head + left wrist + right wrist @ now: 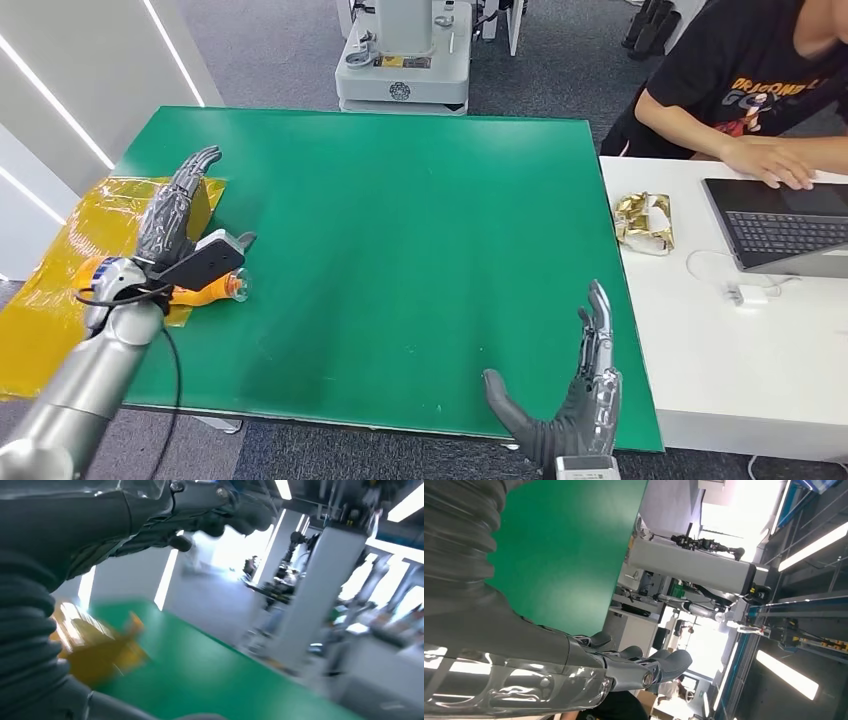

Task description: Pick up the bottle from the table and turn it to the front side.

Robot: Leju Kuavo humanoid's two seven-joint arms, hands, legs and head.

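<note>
Head view, read from left to right: a crinkled yellow plastic sheet [55, 290] covers the left margin of the flat green table top [400, 250]; the left hand [180, 215], silver and dark with fingers extended and close together, hovers over the sheet's inner edge and holds nothing; just beneath its wrist lies the small orange bottle with a clear cap end [215, 288], on its side at the border between sheet and green surface, partly hidden by the black wrist camera mount; further right, the right hand [575, 400] stands at the table's near edge, palm spread wide and empty, well apart from the bottle; beyond the table's right edge a white desk [720, 360] carries a crumpled gold foil wrapper [645, 222] and a dark laptop [785, 225], where a seated person in a black shirt [770, 70] rests a hand on the keyboard. Left wrist view is blurred, so the fingers [220, 515] show no contact with anything. Judged step: the approach to the pick, the grasp not yet made. The next move appears to call for lowering the left hand onto the bottle and closing round its body; only then can it be lifted and turned to its front side; the slippery sheet beneath may let it roll.
</note>
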